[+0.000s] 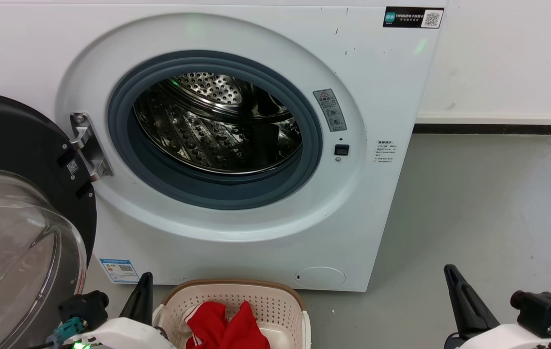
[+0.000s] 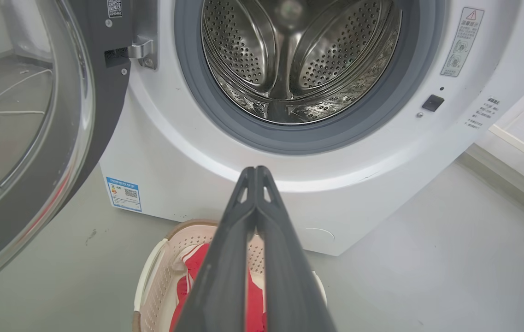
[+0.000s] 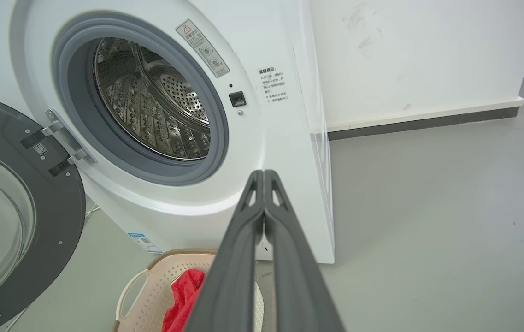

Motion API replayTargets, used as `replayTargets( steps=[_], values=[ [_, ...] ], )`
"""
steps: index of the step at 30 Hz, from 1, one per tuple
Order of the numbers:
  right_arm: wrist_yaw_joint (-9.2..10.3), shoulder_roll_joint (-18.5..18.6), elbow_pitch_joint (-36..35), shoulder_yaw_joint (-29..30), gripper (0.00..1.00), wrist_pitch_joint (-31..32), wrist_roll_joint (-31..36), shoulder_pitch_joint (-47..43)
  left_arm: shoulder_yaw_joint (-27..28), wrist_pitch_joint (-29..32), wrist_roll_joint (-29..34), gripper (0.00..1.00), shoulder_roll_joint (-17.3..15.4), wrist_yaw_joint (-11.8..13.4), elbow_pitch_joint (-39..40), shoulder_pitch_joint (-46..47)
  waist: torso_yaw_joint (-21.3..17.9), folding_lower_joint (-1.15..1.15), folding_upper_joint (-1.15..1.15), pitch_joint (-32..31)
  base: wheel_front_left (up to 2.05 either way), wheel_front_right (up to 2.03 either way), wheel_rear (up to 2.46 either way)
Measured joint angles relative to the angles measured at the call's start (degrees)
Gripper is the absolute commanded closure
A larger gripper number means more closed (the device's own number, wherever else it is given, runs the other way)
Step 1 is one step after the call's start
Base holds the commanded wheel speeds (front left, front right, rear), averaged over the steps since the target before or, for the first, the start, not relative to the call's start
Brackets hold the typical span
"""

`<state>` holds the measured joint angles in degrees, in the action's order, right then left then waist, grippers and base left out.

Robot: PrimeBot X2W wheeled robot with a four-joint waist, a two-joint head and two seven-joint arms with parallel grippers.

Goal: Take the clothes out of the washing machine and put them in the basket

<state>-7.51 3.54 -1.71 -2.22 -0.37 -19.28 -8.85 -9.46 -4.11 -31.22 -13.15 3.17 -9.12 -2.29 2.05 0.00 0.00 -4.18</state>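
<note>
The white washing machine point(image 1: 372, 87) stands with its round door point(image 1: 18, 213) swung open to the left, and its steel drum point(image 1: 217, 126) holds no fabric that I can see. On the floor in front sits the cream basket point(image 1: 236, 289) with the red clothes point(image 1: 227, 327) bunched inside; both show again as the basket point(image 2: 160, 272) and clothes point(image 2: 192, 272) in the left wrist view, and as the basket point(image 3: 151, 286) and clothes point(image 3: 183, 295) in the right wrist view. My left gripper point(image 2: 256, 173) is shut and empty above the basket. My right gripper point(image 3: 264, 175) is shut and empty, off to the basket's right.
Grey floor point(image 1: 488, 203) stretches to the right of the washer up to a white wall with a dark skirting strip point(image 1: 493, 129). The open glass door point(image 2: 26, 138) juts out at the left, close to my left arm.
</note>
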Motion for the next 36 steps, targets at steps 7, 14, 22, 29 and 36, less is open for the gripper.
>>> replayTargets(
  steps=[7, 14, 22, 29, 36],
  values=[
    [0.0, 0.3, 1.6, 0.2, 1.0, 0.3, -7.7, 1.6, 1.5, 1.0, -6.1, 1.0, 1.1, -1.0, -0.4, 0.6, -0.1, 0.0, 0.0, 0.3, 0.0, 0.0, 0.0],
    [0.0, 0.6, 3.0, 0.5, 1.0, 0.4, -14.9, 2.9, 3.0, 2.0, -11.7, 1.0, 2.0, -2.0, -0.8, 1.5, -0.3, 0.0, 0.0, 0.5, 0.0, 0.0, 0.0],
    [0.0, 0.9, 4.4, 0.9, 1.0, 0.7, -22.2, 4.2, 4.5, 3.0, -17.6, 1.0, 3.0, -3.0, -1.4, 2.2, -0.4, 0.0, 0.0, 0.9, 0.0, 0.0, 0.0],
    [0.0, 1.0, 5.6, 1.3, 1.0, 1.0, -28.3, 5.4, 5.9, 3.9, -22.3, 1.0, 3.7, -3.7, -1.8, 2.8, -0.5, 0.0, 0.0, 1.1, 0.0, 0.0, 0.0],
    [0.0, 1.2, 7.0, 1.7, 1.0, 1.4, -34.5, 6.6, 7.2, 4.7, -27.4, 1.0, 4.6, -4.7, -2.1, 3.6, -0.7, 0.0, 0.0, 1.4, 0.0, 0.0, 0.0]
  ],
)
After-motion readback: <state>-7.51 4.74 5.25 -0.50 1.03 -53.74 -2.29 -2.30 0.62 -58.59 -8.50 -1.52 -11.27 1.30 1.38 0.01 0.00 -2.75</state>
